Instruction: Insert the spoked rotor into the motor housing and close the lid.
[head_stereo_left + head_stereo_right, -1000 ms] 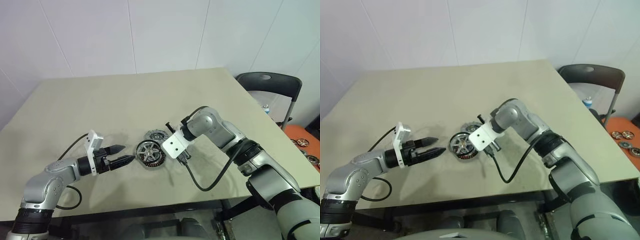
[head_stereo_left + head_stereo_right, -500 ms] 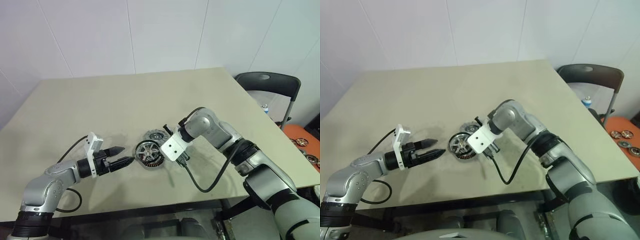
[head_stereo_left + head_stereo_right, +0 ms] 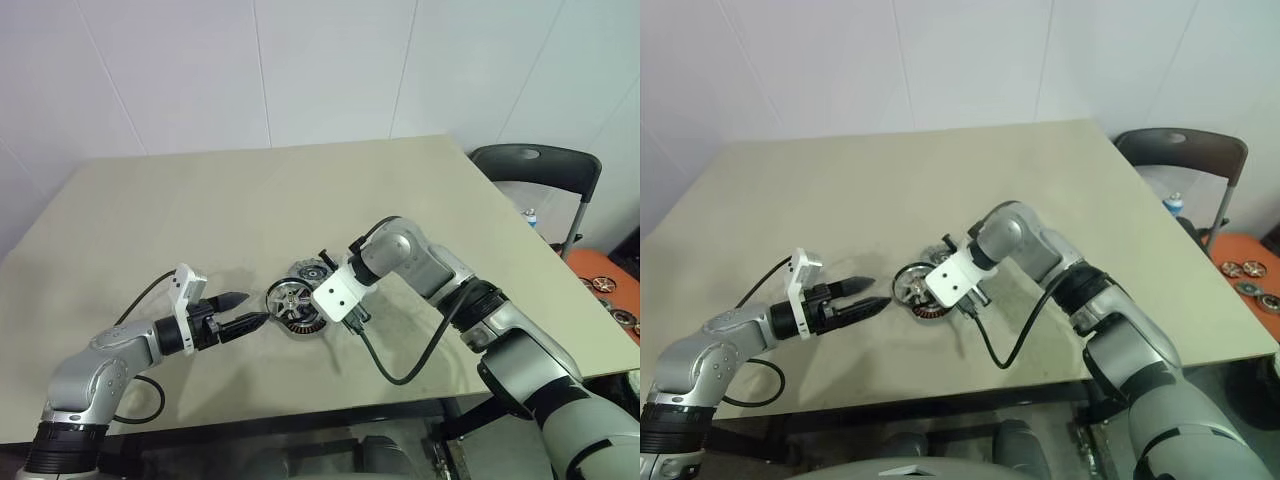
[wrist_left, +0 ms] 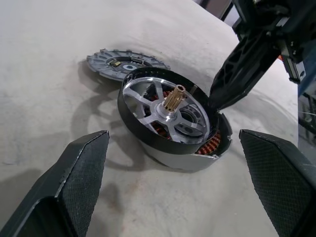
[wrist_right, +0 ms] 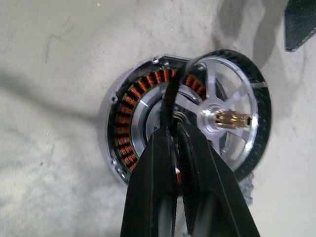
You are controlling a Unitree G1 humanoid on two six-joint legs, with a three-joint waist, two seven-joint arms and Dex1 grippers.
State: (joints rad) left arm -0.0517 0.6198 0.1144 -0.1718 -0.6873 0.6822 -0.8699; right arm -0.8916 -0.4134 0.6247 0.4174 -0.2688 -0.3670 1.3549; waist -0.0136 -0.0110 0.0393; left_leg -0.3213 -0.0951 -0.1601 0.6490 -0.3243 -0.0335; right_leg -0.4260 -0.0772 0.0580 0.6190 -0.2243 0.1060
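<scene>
On the beige worktop [image 3: 420, 200], your right tool [image 5: 174, 129] pinches the rotor [image 4: 165, 111] rim, tilting it into the housing [image 5: 129, 133]; your left tool [image 3: 243, 310] waits wide.

A plain beige counter [image 3: 200, 200] carries the parts, all gathered toward its near middle. The motor housing [image 4: 197, 153] lies flat on it (copper windings showing at the rim), with the spoked rotor [image 4: 163, 111] resting tilted in it. Just beyond, the lid [image 4: 123, 63] lies flat on the bare surface.
</scene>
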